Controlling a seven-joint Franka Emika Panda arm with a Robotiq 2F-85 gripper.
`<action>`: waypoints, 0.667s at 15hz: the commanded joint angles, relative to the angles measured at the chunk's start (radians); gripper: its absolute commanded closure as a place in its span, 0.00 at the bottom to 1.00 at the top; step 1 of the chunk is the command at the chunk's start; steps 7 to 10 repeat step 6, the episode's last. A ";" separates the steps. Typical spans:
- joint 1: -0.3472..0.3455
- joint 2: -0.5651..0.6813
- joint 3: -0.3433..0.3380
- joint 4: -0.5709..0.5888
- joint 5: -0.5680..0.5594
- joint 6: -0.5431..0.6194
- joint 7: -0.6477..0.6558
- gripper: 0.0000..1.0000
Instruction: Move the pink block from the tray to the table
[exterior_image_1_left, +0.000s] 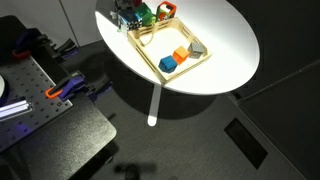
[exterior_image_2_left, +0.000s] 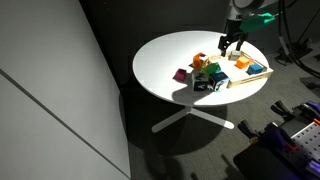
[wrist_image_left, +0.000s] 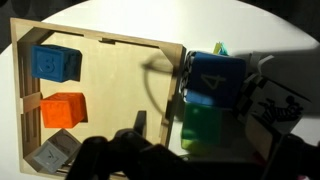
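The pink block (exterior_image_2_left: 181, 75) lies on the round white table (exterior_image_2_left: 158, 55), outside the tray and left of a cluster of blocks. It is mostly hidden behind my gripper in the wrist view and I cannot make it out in the exterior view from above. The light wooden tray (exterior_image_1_left: 150, 58) (exterior_image_2_left: 256, 76) (wrist_image_left: 100, 41) holds a blue block (wrist_image_left: 55, 62), an orange block (wrist_image_left: 63, 108) and a grey block (wrist_image_left: 55, 150). My gripper (exterior_image_2_left: 231, 45) (exterior_image_1_left: 128, 8) (wrist_image_left: 210, 142) hangs open and empty above the tray's edge, beside the cluster.
Beside the tray stand a blue numbered block (wrist_image_left: 215, 80) and a green block (wrist_image_left: 205, 125). A smaller orange-sided box (exterior_image_1_left: 165, 12) sits at the far end of the tray. The table edge is close behind the cluster. A bench with equipment (exterior_image_1_left: 40, 90) stands off the table.
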 joint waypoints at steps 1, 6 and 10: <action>-0.014 -0.008 0.011 -0.009 -0.003 0.004 -0.007 0.00; -0.017 -0.019 0.013 -0.023 -0.003 0.011 -0.017 0.00; -0.017 -0.019 0.013 -0.023 -0.003 0.011 -0.017 0.00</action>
